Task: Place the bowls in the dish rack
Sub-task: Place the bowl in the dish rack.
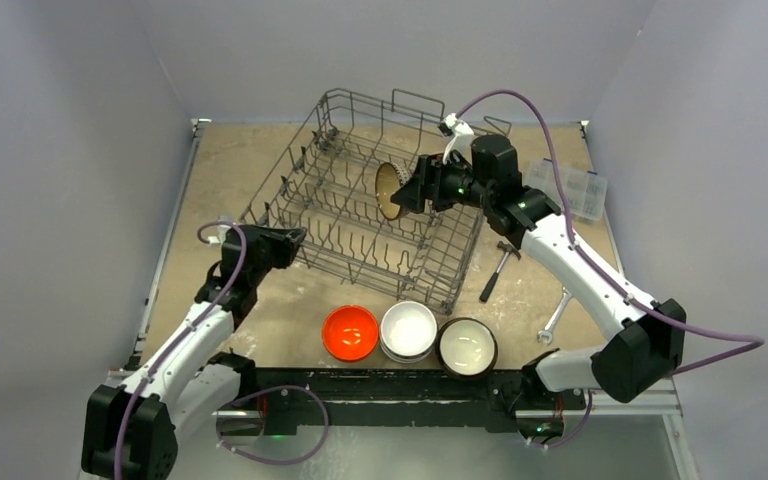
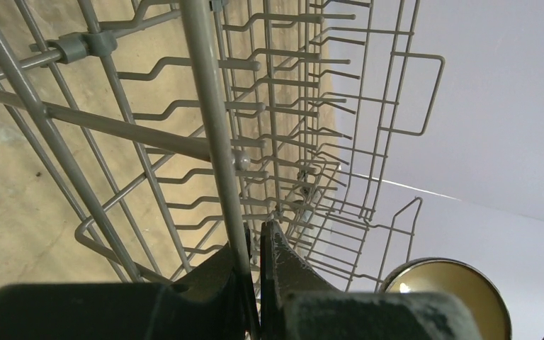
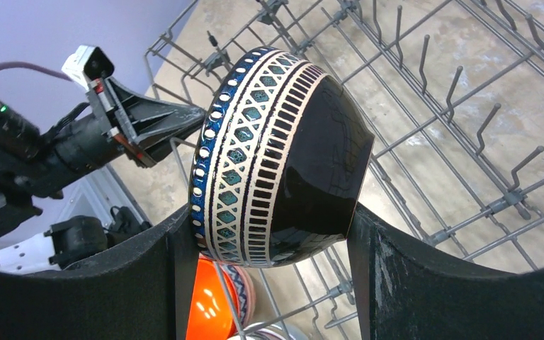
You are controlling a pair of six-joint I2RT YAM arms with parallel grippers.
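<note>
Lilac walls close in a tan table (image 1: pixel 230 160), where we see the wire rack (image 1: pixel 350 215) sitting askew at centre. At the rack's near-left edge, the left gripper (image 1: pixel 296 238) is pinched tight on a single rim wire. From the rack's right side, the right gripper (image 1: pixel 412 190) has its fingers clamped on a patterned bowl (image 1: pixel 390 190). The bowl is banded blue and cream over black and is held on edge over the tines, its cream inside facing the rack's left. Just in front of the rack, three more stand in a row: an orange bowl (image 1: pixel 350 332), a white bowl (image 1: pixel 408 328) and a dark bowl (image 1: pixel 467 346) with a cream inside. Right of the rack lie a hammer (image 1: pixel 498 265) and a wrench (image 1: pixel 553 318), with a clear box (image 1: pixel 575 186) farther back.
</note>
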